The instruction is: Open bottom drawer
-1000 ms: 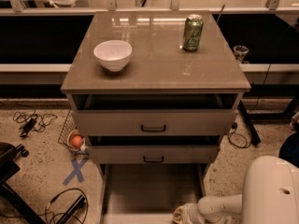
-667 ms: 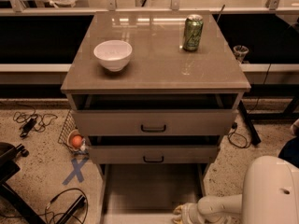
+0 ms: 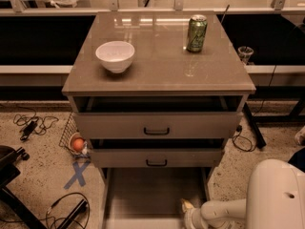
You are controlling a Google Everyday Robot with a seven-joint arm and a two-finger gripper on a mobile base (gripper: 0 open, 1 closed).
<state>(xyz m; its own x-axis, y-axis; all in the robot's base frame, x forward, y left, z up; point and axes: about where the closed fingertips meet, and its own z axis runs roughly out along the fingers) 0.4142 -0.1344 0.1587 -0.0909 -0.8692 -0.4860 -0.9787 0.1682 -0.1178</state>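
Note:
The bottom drawer (image 3: 151,194) is pulled far out of the cabinet, and its plain flat grey inside shows below the two upper drawer fronts. Its front panel and handle lie at or below the lower picture edge and are hidden. My gripper (image 3: 187,208) is at the end of the white arm (image 3: 224,210). It sits low at the front right corner of the open drawer, over its inside near the right wall.
The cabinet top (image 3: 157,61) holds a white bowl (image 3: 115,56) and a green can (image 3: 196,33). Both upper drawer fronts (image 3: 156,126) (image 3: 156,158) stand slightly out. On the floor to the left are cables (image 3: 31,124), a wire basket holding an orange ball (image 3: 77,144), blue tape (image 3: 77,173) and a chair base (image 3: 9,166).
The gripper has shifted only slightly at the drawer's front right. The drawer stands pulled out as before.

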